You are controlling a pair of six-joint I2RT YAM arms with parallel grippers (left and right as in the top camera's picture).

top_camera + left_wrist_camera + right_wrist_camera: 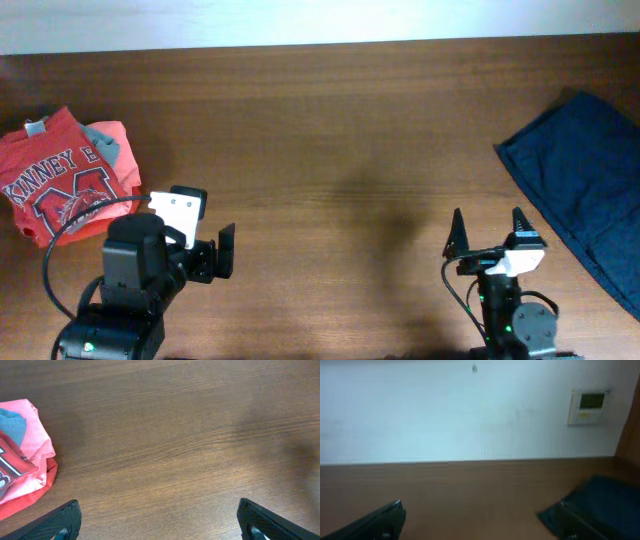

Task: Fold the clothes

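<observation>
The red-orange T-shirt (62, 178) with white KINNEY letters lies bunched at the left edge of the overhead frame, on the wooden table (330, 130). The left gripper (159, 522) stands near it, to its lower right, not touching it, jaws spread wide with nothing between them. The right gripper (488, 225), at the lower right and well apart from the shirt, is also spread wide and empty, near a dark blue cloth (585, 190).

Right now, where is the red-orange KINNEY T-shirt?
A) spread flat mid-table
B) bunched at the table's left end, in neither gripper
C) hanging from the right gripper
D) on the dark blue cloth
B: the T-shirt lies bunched at the left end of the table, and the left gripper and right gripper stand open and empty.
</observation>
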